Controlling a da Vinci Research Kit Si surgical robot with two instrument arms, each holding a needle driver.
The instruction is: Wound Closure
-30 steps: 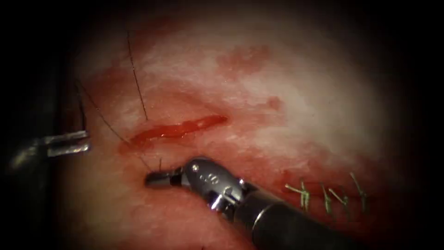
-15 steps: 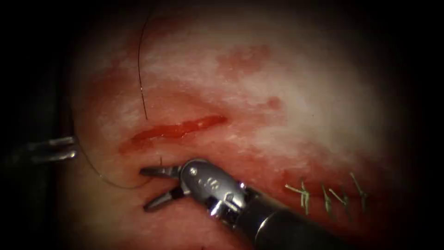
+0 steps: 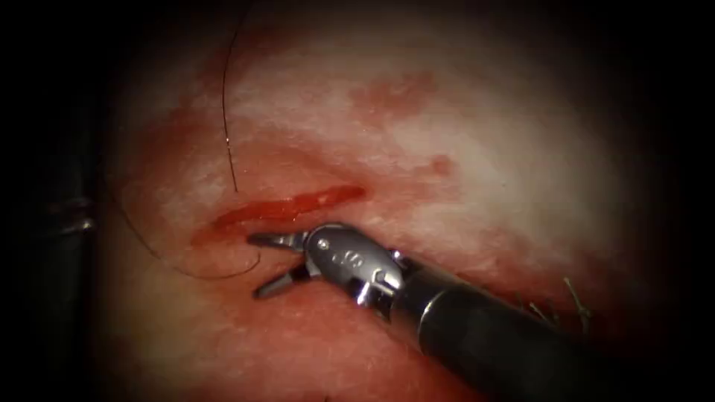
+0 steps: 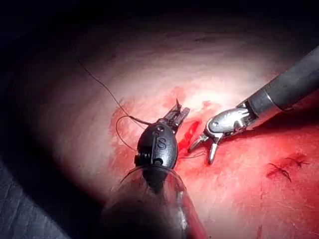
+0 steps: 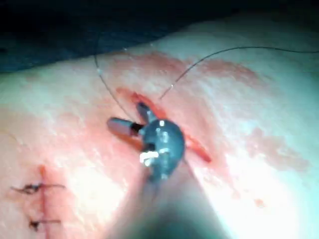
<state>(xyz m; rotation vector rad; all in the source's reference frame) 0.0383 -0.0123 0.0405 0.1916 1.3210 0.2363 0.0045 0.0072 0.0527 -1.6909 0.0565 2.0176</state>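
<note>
The cut (image 3: 287,207) lies red and open in the tissue (image 3: 462,149). Just below its left end is my right tool (image 3: 255,266), its jaws wide open and holding nothing; it appears again in the left wrist view (image 4: 203,149) and the right wrist view (image 5: 127,115). Dark thread (image 3: 226,134) runs down to the cut and curls in a slack loop (image 3: 201,274) left of the open jaws. At the far left, in shadow, is my left tool (image 3: 74,214). Its jaws (image 4: 177,113) are shut, and the thread (image 4: 107,92) leads into them.
Finished stitches (image 3: 577,298) close an older cut at the lower right, partly behind the right tool's shaft (image 3: 484,339); they also show in the wrist views (image 4: 284,169) (image 5: 37,188). Red fluid stains the tissue around the cut.
The right tool's jaws opened and let go of the thread, then moved up to the cut. The left tool drew away to the left. The taut thread slackened into a loop.
</note>
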